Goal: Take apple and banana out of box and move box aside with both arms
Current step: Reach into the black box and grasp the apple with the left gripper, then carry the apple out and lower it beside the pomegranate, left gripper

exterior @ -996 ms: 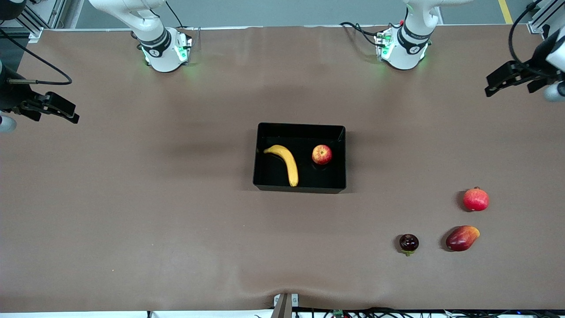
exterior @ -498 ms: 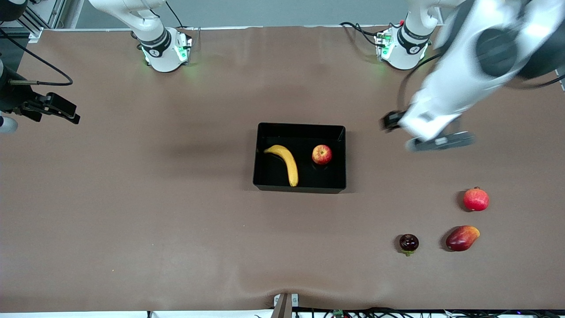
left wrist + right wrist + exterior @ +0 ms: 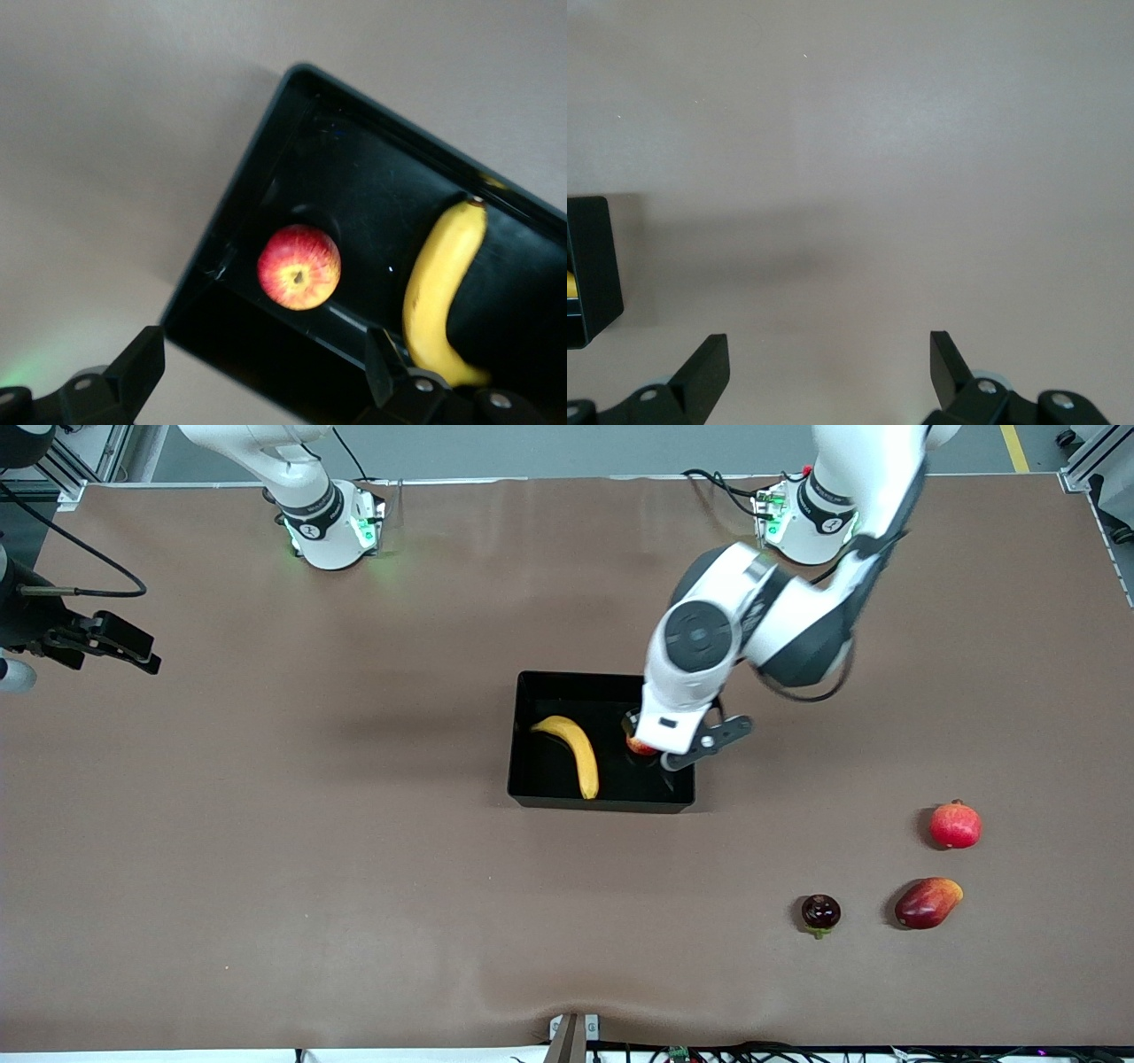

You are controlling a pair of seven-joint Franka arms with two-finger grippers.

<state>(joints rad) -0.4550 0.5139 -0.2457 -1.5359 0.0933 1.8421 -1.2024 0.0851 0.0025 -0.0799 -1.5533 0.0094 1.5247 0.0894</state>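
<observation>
The left gripper is hanging over the box, above the end toward the left arm's side of the table, its two fingers spread wide apart and holding nothing. The apple is sitting on the box floor directly under that gap, close to the short wall at this end, so the next move is probably a straight drop onto it. In the front view the wrist is covering most of the apple; only a red sliver is showing.

The banana is lying in the box beside the apple, toward the right arm's end, its long axis running roughly from the wall nearest the robots' bases down to the wall nearest the front camera. In the left wrist view its lower tip is in sight just above the base of a finger.

The right gripper is waiting over bare table, well apart from the box, its fingers also spread and empty. Its wrist view is catching only one corner of the box.
</observation>
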